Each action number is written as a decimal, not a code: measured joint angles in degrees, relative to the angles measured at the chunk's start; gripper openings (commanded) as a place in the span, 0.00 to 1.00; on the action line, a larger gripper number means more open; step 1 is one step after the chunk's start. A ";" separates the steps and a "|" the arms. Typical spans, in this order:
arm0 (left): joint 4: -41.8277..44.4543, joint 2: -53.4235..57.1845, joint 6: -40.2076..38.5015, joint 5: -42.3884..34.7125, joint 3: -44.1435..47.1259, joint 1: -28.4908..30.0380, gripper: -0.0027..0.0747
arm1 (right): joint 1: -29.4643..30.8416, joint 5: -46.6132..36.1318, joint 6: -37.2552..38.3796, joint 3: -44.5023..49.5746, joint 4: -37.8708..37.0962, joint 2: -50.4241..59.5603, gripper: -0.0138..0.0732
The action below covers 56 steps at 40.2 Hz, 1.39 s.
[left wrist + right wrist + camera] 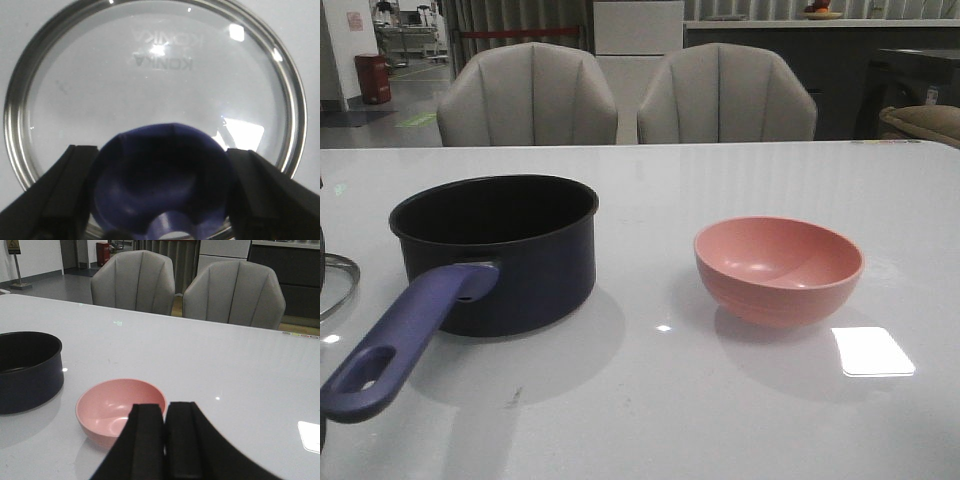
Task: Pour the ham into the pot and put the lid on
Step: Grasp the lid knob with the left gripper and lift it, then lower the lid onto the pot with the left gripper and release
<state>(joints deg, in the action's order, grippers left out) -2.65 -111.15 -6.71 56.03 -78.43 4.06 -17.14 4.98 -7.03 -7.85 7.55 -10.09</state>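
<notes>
Standing nearest on the white desk, the pot points its purple handle toward the camera; its dark inside shows no content. Right of it, apart, the pink bowl looks empty, with no ham visible. The left gripper has its jaws open around the knob of the lid. The right gripper has its jaws pressed together, holding nothing. Two grey chairs stand behind.
</notes>
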 measured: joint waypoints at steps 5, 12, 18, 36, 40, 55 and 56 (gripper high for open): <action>0.00 0.00 0.00 0.00 0.00 0.00 0.44 | 0.00 0.00 0.00 0.00 0.00 0.00 0.33; 0.00 0.00 0.03 -0.10 0.00 0.00 0.44 | 0.00 0.00 0.00 0.00 0.00 0.00 0.33; 0.00 0.11 0.12 -0.08 -0.03 0.00 0.44 | 0.00 0.00 0.00 0.00 0.00 0.00 0.33; 0.68 8.99 3.37 4.18 -11.79 -2.37 0.44 | 0.00 0.00 0.00 0.00 0.00 0.00 0.33; 0.71 9.55 4.02 6.46 -16.36 -5.88 0.44 | 0.00 0.00 0.00 0.00 0.00 0.00 0.33; -0.10 9.64 4.36 9.56 -20.04 -22.38 0.44 | 0.00 0.00 0.00 0.00 0.00 0.00 0.33; -0.10 9.64 4.36 9.56 -20.04 -23.24 0.44 | 0.00 0.00 0.00 0.00 0.00 0.00 0.33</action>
<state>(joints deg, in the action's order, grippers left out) -2.75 -101.51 -2.35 65.59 -98.47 -19.18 -17.14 4.98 -7.03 -7.85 7.55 -10.09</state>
